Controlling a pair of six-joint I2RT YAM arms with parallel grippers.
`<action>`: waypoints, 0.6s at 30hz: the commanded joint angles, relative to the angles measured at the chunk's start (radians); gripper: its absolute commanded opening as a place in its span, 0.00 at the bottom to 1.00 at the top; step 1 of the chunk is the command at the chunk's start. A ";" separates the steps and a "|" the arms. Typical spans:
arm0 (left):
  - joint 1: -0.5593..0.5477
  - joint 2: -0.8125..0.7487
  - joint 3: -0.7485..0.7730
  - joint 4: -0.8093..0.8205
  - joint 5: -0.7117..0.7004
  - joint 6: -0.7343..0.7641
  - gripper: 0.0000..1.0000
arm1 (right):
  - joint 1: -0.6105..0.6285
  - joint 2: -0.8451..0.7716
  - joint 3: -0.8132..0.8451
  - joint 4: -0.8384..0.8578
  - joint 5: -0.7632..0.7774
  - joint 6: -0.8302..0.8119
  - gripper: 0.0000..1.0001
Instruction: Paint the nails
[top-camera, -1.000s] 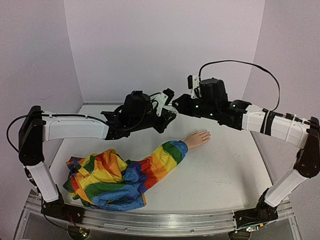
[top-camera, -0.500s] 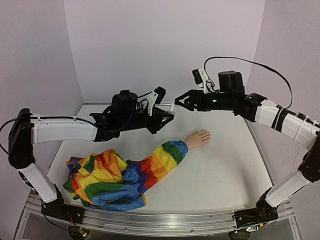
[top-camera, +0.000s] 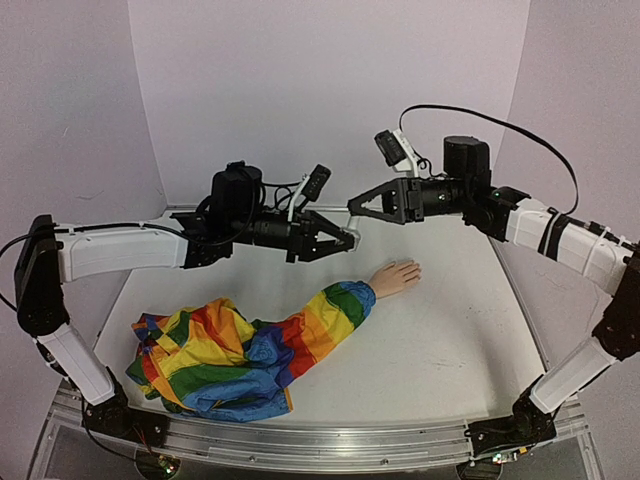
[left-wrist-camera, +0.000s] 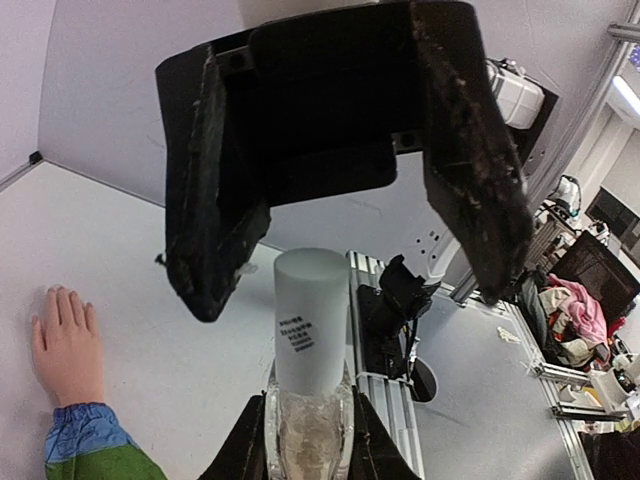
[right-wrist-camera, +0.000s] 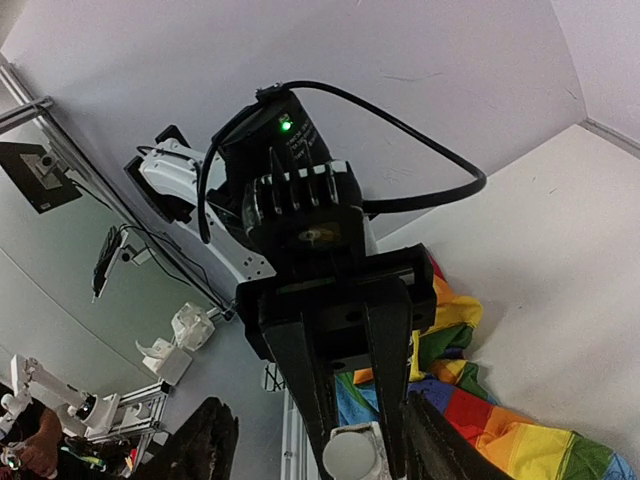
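Observation:
My left gripper (left-wrist-camera: 308, 420) is shut on a small clear bottle (left-wrist-camera: 308, 445) with a tall white cap (left-wrist-camera: 312, 320), held in the air above the table. My right gripper (left-wrist-camera: 350, 290) faces it, open, its black fingers (left-wrist-camera: 470, 190) spread wide on either side of the cap without touching it. In the top view the two grippers (top-camera: 347, 238) (top-camera: 353, 206) meet above the pale mannequin hand (top-camera: 397, 276), which lies flat at the end of the rainbow sleeve (top-camera: 250, 350). The nails (left-wrist-camera: 62, 297) are too small to make out. From the right wrist, the cap (right-wrist-camera: 352, 456) shows end-on.
The rainbow fabric (top-camera: 190, 360) is bunched at the near left of the white table (top-camera: 450, 350). Lilac walls close in the back and sides. The metal rail (top-camera: 320, 445) runs along the near edge.
My right gripper was shut at the cap, then opened and drew back to the right. The left gripper has shifted slightly with the bottle still in it.

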 joint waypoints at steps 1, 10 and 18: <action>0.001 0.009 0.068 0.056 0.113 -0.037 0.00 | -0.001 0.007 0.003 0.096 -0.101 0.026 0.55; 0.001 0.010 0.080 0.071 0.150 -0.047 0.00 | -0.001 0.008 -0.013 0.101 -0.108 0.027 0.40; 0.001 0.010 0.092 0.082 0.153 -0.045 0.00 | -0.001 0.010 -0.019 0.107 -0.108 0.030 0.39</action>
